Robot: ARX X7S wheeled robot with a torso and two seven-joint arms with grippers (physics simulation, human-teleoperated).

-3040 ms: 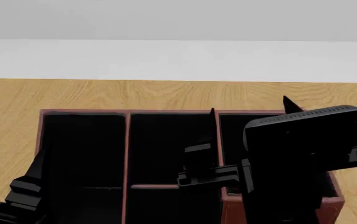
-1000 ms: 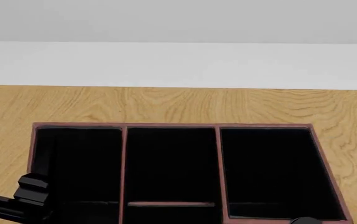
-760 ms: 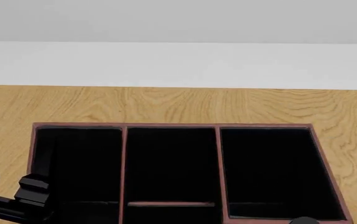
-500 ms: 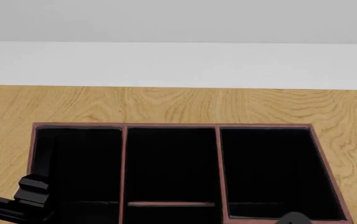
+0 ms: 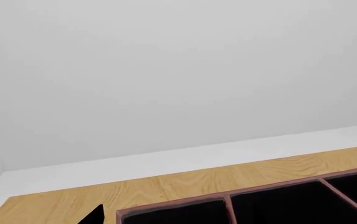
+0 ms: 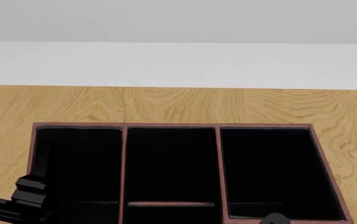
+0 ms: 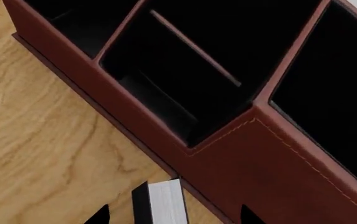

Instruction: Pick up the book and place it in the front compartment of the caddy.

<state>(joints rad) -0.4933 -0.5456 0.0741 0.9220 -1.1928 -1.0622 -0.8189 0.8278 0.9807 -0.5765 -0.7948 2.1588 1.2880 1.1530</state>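
Head view: left gripper (image 6: 23, 203) low beside the caddy (image 6: 172, 126) on its left column side, claw state unclear, right arm barely visible, right wrist view: book (image 7: 159, 200) on the wooden table (image 7: 41, 140) just outside the caddy's front wall, right claw state unclear.

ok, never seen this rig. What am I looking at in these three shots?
It's a simulated two-armed robot. The head view looks down on a wooden table holding a red-brown caddy with three black columns. The left end effector is the black shape at the lower left; whether it is open can't be told. The other two shots come from cameras near each arm's end effector. The left wrist view shows mostly wall and the caddy's far rim. The right wrist view shows a book outside the caddy's wall, between the tips of the open right end effector. Nothing is held.
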